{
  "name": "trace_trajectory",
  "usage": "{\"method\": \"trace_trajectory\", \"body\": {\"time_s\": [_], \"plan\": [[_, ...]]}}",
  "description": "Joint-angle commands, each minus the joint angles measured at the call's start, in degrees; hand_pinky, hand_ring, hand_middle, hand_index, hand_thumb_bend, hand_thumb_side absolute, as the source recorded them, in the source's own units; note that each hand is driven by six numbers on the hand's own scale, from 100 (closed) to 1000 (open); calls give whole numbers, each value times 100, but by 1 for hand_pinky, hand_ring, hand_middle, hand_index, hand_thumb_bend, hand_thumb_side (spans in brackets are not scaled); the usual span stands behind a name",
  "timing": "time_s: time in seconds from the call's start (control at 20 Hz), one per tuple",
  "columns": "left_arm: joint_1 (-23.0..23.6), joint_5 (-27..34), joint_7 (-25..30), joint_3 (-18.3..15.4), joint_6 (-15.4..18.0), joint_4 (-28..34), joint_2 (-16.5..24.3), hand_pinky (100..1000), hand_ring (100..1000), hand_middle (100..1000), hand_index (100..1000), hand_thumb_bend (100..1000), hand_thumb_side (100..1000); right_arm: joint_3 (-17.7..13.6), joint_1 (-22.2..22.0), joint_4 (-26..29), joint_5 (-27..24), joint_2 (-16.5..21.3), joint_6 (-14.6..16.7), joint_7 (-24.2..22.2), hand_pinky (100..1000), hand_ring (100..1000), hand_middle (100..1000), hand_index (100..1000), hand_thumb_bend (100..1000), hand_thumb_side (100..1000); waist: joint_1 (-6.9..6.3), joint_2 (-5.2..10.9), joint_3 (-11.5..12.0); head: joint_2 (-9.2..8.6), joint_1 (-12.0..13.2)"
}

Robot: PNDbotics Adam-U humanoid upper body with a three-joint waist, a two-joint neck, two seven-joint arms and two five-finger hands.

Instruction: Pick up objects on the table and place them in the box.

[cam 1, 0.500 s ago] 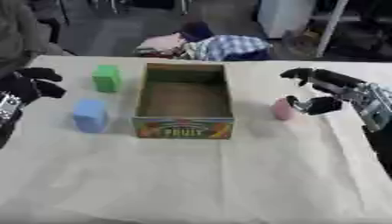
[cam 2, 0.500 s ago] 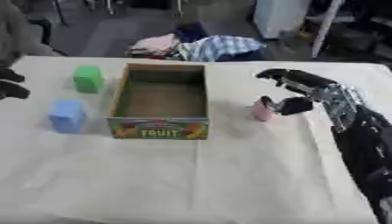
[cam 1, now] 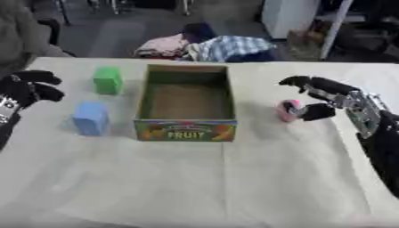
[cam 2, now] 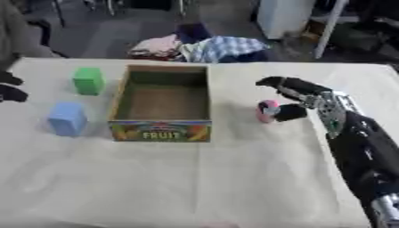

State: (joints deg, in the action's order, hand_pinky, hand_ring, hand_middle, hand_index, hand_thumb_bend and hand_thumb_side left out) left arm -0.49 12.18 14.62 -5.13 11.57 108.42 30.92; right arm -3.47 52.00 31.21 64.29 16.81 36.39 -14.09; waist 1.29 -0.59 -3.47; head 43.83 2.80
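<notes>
Right hand (cam 1: 331, 100) hovers at the small pink object (cam 1: 287, 110) right of the empty box (cam 1: 187, 104) on the worktop, fingers spread wide around it (no grip yet). Looks light and rounded; pinch its sides.

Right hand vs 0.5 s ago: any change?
Barely any. The right hand sits a touch closer to the pink object, its thumb at the object's side, fingers arched above, not closed on it. The pink object stands where it was, right of the box. Green block, blue block and left hand unchanged.
</notes>
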Motion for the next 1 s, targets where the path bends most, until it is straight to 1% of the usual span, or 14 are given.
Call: {"method": "trace_trajectory", "body": {"time_s": [0.05, 0.2, 0.4, 0.75, 0.8, 0.85, 0.9, 1.0], "plan": [[-52, 43, 30, 0, 8, 56, 102, 723, 678, 705, 810, 128, 811, -138, 177, -85, 315, 57, -220, 233, 792, 958, 956, 1000, 100, 640, -26, 67, 16, 28, -34], [-50, 45, 31, 1, 11, 60, 101, 723, 678, 705, 810, 128, 811, -229, 166, -231, 530, 38, -423, 406, 793, 958, 955, 1000, 100, 661, -35, 71, 31, 28, -44], [-47, 48, 34, 6, 12, 61, 97, 723, 679, 705, 810, 128, 812, -276, 141, -405, 775, 17, -611, 566, 797, 961, 959, 1000, 100, 696, -41, 72, 39, 28, -56], [-42, 47, 51, 18, 12, 61, 89, 723, 679, 705, 811, 128, 813, -318, 77, -610, 1133, -56, -900, 843, 790, 943, 936, 1000, 100, 695, -54, 72, 55, 28, -78], [-42, 47, 53, 22, 12, 61, 88, 723, 679, 705, 811, 128, 815, -316, 66, -624, 1181, -65, -949, 891, 776, 909, 903, 1000, 100, 683, -54, 71, 59, 28, -86], [-42, 46, 58, 26, 11, 61, 87, 723, 679, 705, 811, 128, 815, -308, 56, -641, 1247, -77, -1008, 935, 775, 907, 900, 1000, 100, 685, -55, 70, 63, 28, -92], [-44, 46, 62, 30, 11, 60, 85, 723, 679, 706, 811, 128, 815, -299, 49, -661, 1311, -89, -1049, 964, 754, 877, 829, 983, 100, 642, -54, 70, 69, 28, -99], [-47, 49, 66, 33, 9, 60, 83, 723, 679, 706, 811, 128, 815, -289, 40, -681, 1434, -107, -1099, 1037, 752, 872, 819, 979, 100, 627, -54, 70, 75, 28, -105]]}}
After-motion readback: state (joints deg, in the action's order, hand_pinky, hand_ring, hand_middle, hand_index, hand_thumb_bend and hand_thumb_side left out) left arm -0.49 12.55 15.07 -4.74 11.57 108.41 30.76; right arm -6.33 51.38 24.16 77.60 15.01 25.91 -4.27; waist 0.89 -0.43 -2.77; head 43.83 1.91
